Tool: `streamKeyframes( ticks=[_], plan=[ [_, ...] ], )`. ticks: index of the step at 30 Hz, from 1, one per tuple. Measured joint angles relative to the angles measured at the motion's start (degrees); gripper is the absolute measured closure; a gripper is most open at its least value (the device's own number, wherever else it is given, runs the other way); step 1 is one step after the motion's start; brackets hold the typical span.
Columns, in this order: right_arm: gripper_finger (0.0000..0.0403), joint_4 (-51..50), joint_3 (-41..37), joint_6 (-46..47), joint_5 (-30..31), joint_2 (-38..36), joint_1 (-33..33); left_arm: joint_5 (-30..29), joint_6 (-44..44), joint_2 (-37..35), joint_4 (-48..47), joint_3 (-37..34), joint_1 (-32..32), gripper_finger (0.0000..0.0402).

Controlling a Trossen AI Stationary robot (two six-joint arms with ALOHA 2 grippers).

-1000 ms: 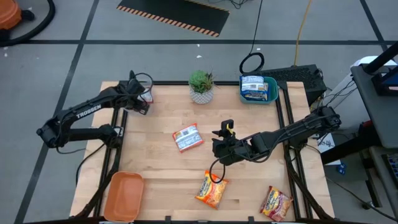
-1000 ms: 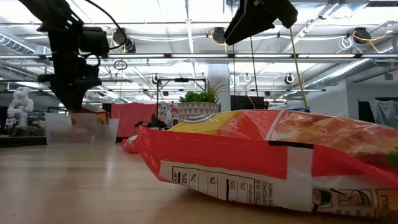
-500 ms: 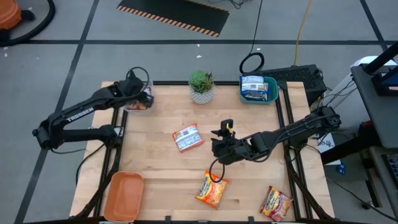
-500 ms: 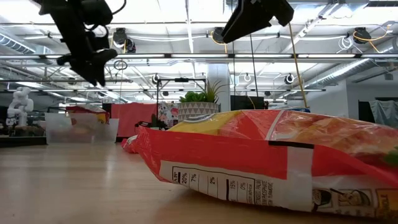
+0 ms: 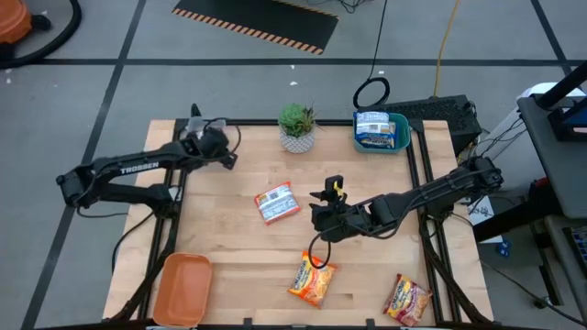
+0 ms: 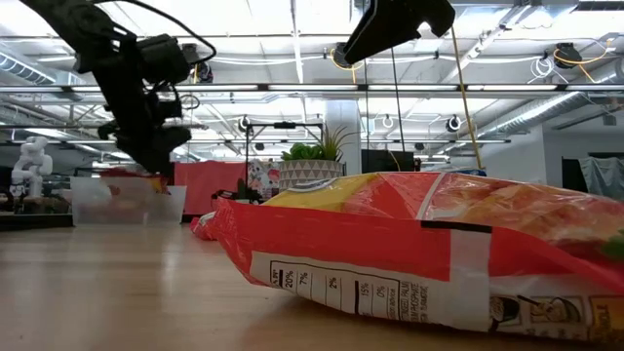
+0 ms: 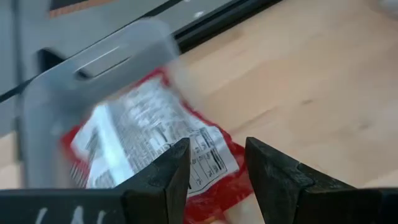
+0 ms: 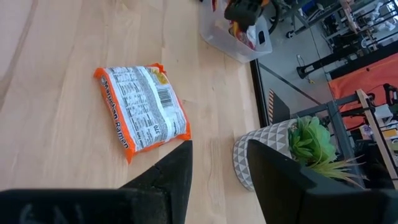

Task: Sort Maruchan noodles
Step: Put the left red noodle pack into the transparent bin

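Note:
My left gripper (image 5: 225, 151) (image 7: 214, 180) is open and empty, in the air beside the clear tray (image 7: 93, 56) at the table's far left corner. A red-silver noodle packet (image 7: 149, 143) lies flat in that tray. My right gripper (image 5: 315, 211) (image 8: 217, 180) hangs open and empty over mid-table. A red-silver packet (image 5: 276, 203) (image 8: 142, 112) lies flat on the table to its left. Two orange-yellow packets (image 5: 312, 280) (image 5: 406, 299) rest near the near edge. Blue-white packets (image 5: 374, 126) sit in the teal tray (image 5: 402, 137).
A potted plant (image 5: 296, 126) (image 8: 267, 155) stands at the far edge between the two trays. An orange tray (image 5: 182, 289) sits at the near left corner. The orange-yellow packet (image 6: 409, 244) fills the low view's foreground. Bare wood lies between the packets.
My left gripper has risen from low over the clear tray, then swung a little toward the table's right and come partway down. The red-silver packet stays in the tray. My right arm has kept still.

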Motion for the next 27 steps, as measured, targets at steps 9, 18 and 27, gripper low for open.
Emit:
streamKeyframes(
  ticks=[9,18,27],
  plan=[
    [0.0257,-0.3,0.0,1.6,0.0,0.0,0.0,-6.7,-3.5,-0.2,-5.8,-0.4,0.0,0.0241],
    [0.0257,-0.3,0.0,2.4,0.0,0.0,0.0,-8.5,-2.9,-0.2,-6.5,0.7,0.0,0.0241],
    [0.0257,3.0,-2.8,1.7,0.0,0.0,-0.5,-9.0,-3.1,-0.2,-1.2,0.2,-0.3,0.0241]
  ],
)
